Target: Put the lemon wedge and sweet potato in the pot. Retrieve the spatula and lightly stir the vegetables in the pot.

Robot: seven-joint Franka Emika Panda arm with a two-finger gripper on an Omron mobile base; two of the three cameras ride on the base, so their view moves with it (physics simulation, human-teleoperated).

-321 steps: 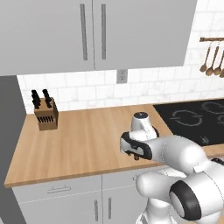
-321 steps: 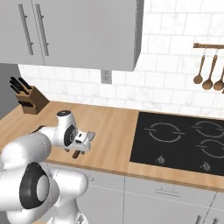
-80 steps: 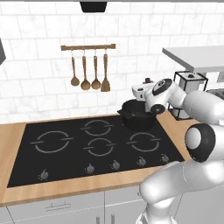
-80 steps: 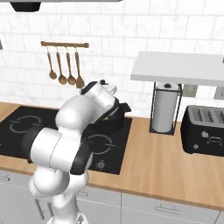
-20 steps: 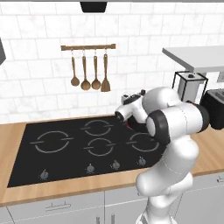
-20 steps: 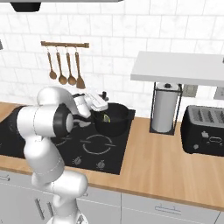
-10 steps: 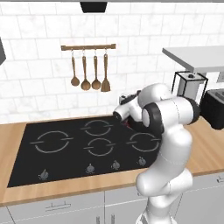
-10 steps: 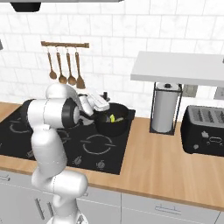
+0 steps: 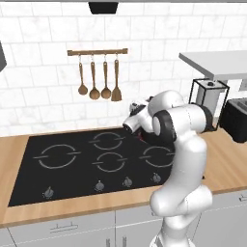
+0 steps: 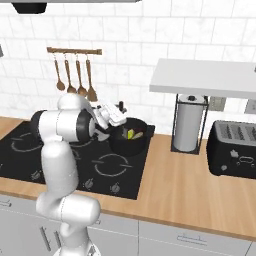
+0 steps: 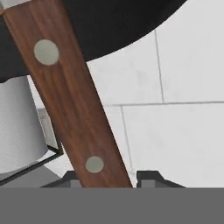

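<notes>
The black pot (image 10: 129, 141) stands on the cooktop's back right burner, and its dark side shows at the top of the hand view as the pot (image 11: 127, 22). A yellow-green lemon wedge (image 10: 130, 134) lies inside it. The sweet potato is too small to tell apart in there. My gripper (image 10: 114, 115) hovers at the pot's left rim, tilted, and the gripper (image 11: 109, 177) is shut on the spatula (image 11: 70, 96), whose reddish-brown riveted handle runs up between the finger tips. The blade is hidden. In the left base view my gripper (image 9: 136, 112) covers most of the pot.
Several wooden utensils (image 10: 75, 75) hang on a wall rail behind the black cooktop (image 10: 30, 145). A paper towel roll (image 10: 189, 122) stands under a white shelf (image 10: 205, 77) right of the pot, with a black toaster (image 10: 235, 150) further right.
The hand has drifted slightly left beside the pot and the elbow has swung up over the burners. The spatula handle stays between the fingers.
</notes>
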